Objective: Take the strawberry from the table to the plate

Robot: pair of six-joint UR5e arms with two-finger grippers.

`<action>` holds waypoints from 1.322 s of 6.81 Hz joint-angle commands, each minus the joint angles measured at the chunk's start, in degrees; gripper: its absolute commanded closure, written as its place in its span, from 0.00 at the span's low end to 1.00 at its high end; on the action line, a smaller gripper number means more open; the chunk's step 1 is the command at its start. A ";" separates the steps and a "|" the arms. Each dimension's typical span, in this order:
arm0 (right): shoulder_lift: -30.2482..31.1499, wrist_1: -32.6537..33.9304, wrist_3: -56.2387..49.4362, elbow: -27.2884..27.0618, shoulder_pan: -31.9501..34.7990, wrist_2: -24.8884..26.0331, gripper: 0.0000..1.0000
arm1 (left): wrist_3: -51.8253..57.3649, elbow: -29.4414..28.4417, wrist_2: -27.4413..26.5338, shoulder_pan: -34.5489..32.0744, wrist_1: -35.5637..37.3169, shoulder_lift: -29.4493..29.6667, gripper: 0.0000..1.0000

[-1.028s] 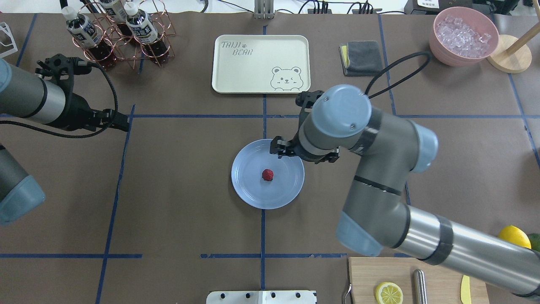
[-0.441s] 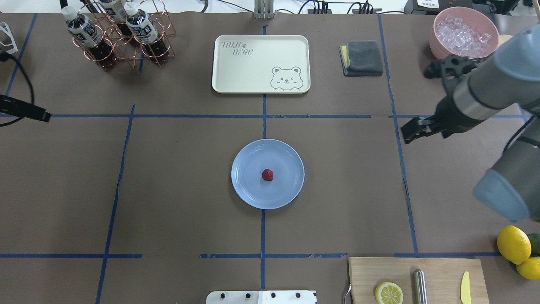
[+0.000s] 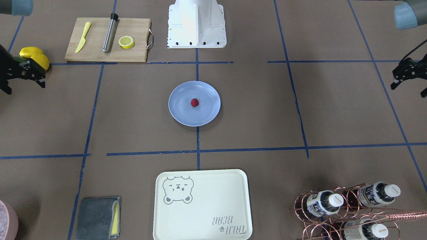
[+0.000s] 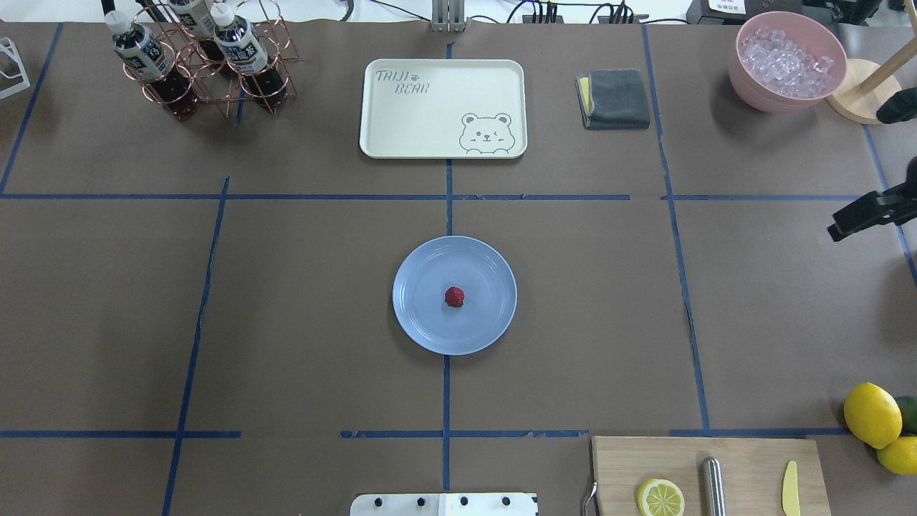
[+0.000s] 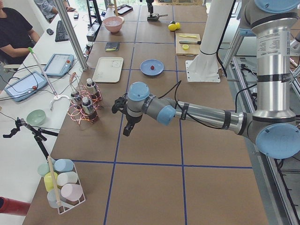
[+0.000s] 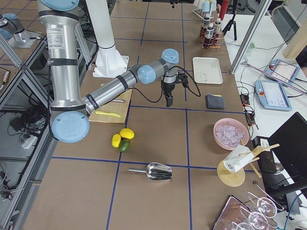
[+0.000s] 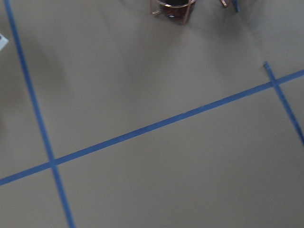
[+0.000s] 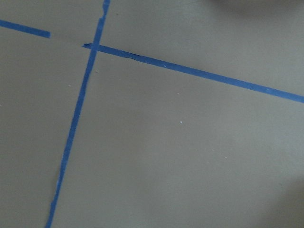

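- The strawberry (image 4: 454, 296) sits on the plate (image 4: 430, 333), close to its middle, and nothing is touching it.
- The plate lies flat on the tabletop (image 4: 301, 301), right over the blue tape line that runs away from the robot's base.
- My right gripper (image 4: 839, 229) hangs well off to the plate's right, at the edge of the overhead view. Its jaws stand wide open.
- My left gripper (image 5: 126, 131) is well off to the plate's left, over the paper near the wire rack (image 4: 269, 93). It holds nothing that I can see, and its jaws are wide open too.
- Both wrist cameras give me brown paper and blue tape, and the left one also the bottom of the wire rack.
- Beyond the plate, on the far side from the base, lies the cream bear tray (image 4: 401, 122).
- Far beyond the plate and to its right, a pink bowl (image 4: 745, 82) is filled with ice cubes (image 4: 788, 54). A folded grey cloth (image 4: 616, 97) lies between that bowl and the tray.
- Far beyond the plate and to its left, the copper wire rack carries dark bottles (image 4: 140, 46) with white caps.
- Nearer the base than the plate and to its right, a wooden cutting board (image 4: 745, 466) bears a lemon half (image 4: 660, 497), a metal cylinder (image 4: 713, 487) and a yellow knife (image 4: 790, 489).
- Whole lemons (image 4: 871, 414) lie just past that board's right end.
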State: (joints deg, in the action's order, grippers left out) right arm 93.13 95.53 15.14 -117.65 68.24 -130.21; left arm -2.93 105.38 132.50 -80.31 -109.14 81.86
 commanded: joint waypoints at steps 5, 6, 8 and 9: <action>11.11 0.18 -15.14 3.22 12.96 -6.64 0.00 | 1.45 -0.43 1.09 -2.48 9.21 -2.58 0.00; 11.03 0.36 -13.92 3.39 13.06 -6.46 0.00 | 1.52 -1.05 1.18 -2.40 8.86 -2.67 0.00; 11.02 0.36 -12.32 3.48 14.38 -6.29 0.00 | 1.61 -1.14 1.18 -2.48 8.77 -3.02 0.00; 11.02 0.18 -13.02 4.44 14.29 -6.20 0.00 | 1.61 -0.97 1.26 -2.57 8.77 -3.11 0.00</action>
State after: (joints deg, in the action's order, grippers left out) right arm 104.15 95.84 2.43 -113.97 82.42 -136.53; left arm -1.34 104.34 133.70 -82.80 -100.35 78.90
